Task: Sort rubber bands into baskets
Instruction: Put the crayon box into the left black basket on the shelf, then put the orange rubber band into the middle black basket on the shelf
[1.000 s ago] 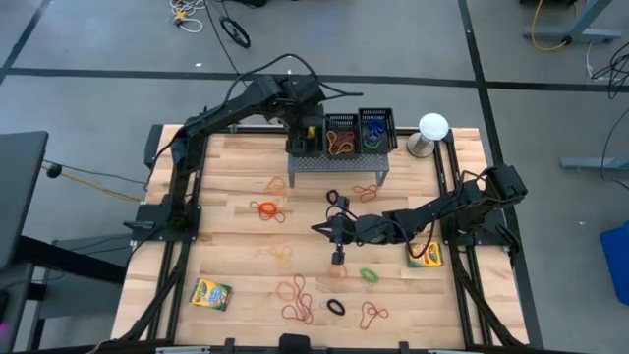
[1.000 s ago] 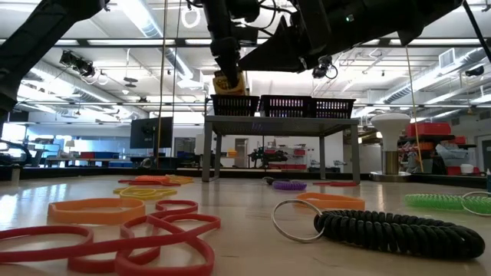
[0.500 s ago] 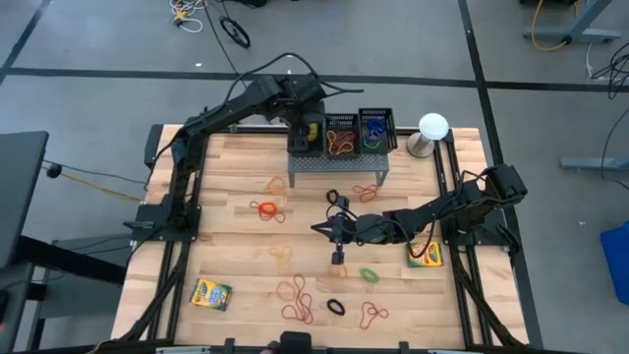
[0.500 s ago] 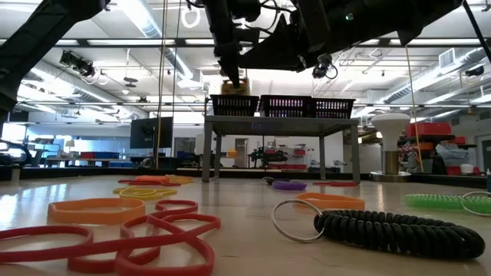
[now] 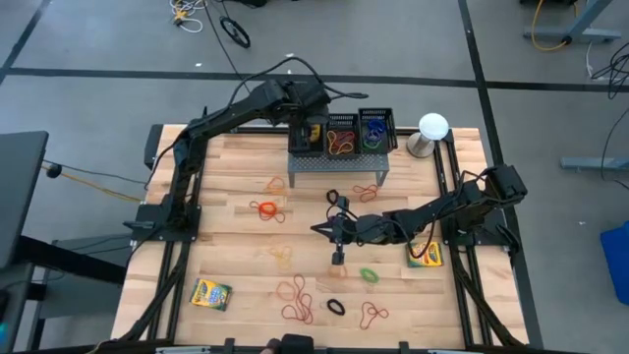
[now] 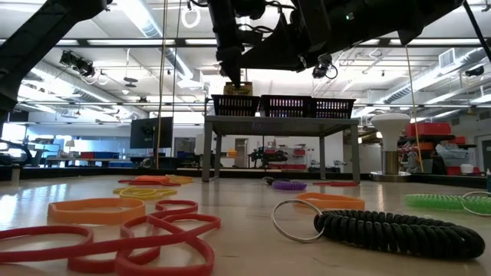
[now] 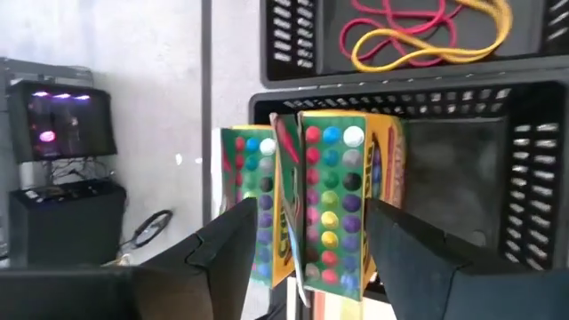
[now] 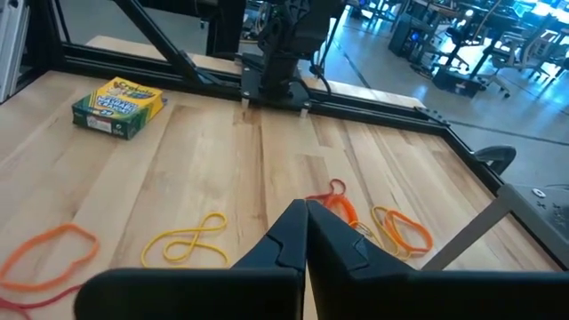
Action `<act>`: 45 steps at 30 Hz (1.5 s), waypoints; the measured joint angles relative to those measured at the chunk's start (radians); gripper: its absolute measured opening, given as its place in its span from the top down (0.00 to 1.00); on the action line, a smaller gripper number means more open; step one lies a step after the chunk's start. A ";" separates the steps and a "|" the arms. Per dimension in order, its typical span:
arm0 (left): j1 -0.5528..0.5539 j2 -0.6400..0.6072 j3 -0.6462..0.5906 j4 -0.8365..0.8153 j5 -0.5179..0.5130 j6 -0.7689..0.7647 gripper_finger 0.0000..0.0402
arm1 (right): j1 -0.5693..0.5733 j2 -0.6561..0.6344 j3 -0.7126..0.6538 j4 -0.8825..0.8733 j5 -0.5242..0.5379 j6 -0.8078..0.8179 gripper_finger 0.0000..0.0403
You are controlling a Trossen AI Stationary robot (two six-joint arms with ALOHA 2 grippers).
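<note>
Three black mesh baskets stand side by side on a grey perforated stand (image 5: 337, 163). My left gripper (image 7: 316, 209) hovers open over the left basket (image 7: 498, 178). Its fingers stand on either side of the yellow-green crayon boxes (image 7: 333, 204) that stand upright in that basket. The middle basket (image 5: 341, 134) holds orange and red rubber bands (image 7: 418, 36), and the right basket (image 5: 375, 130) holds blue ones. More rubber bands lie loose on the table, among them orange (image 5: 265, 208), green (image 5: 369, 275) and red (image 5: 300, 300). My right gripper (image 8: 307, 222) hangs shut over the table's middle, with nothing in it. My left gripper comes slanting down from above with one finger (image 7: 236, 244) on each side of the crayon boxes' upper end (image 7: 329, 151). Whether the fingers touch the boxes I cannot tell. The boxes stand in the left basket.
A crayon box (image 5: 209, 293) lies near the table's front left and another (image 5: 425, 254) lies at the right under my right arm. A white round-topped object (image 5: 432, 128) stands right of the stand. A black coiled band (image 6: 399, 230) lies near the front edge.
My left gripper has opened above the left basket and tipped a little. The crayon box that hung below it has sunk down into the basket.
</note>
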 joint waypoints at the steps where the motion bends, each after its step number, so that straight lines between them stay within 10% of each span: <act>1: -0.004 -0.003 0.000 0.000 -0.014 0.001 0.45 | 0.000 0.000 0.000 0.000 0.000 0.000 0.98; 8: -0.036 -0.128 0.000 -0.041 -0.025 -0.076 0.46 | 0.000 0.000 0.000 0.000 -0.001 0.000 0.98; 14: -0.106 -0.272 -0.102 -0.078 0.104 -0.261 0.70 | -0.001 0.000 0.000 0.000 -0.001 -0.015 0.98; 20: -0.224 -0.509 -0.629 0.319 0.104 -0.296 0.97 | -0.002 0.000 0.000 0.000 -0.001 -0.037 0.98; 30: -0.296 -0.948 -1.467 1.101 0.147 -0.445 0.97 | -0.003 0.000 0.000 -0.001 -0.001 -0.003 0.98; 45: -0.327 -1.060 -1.971 1.955 0.344 -0.445 0.97 | -0.007 0.000 0.000 -0.010 0.039 0.172 0.95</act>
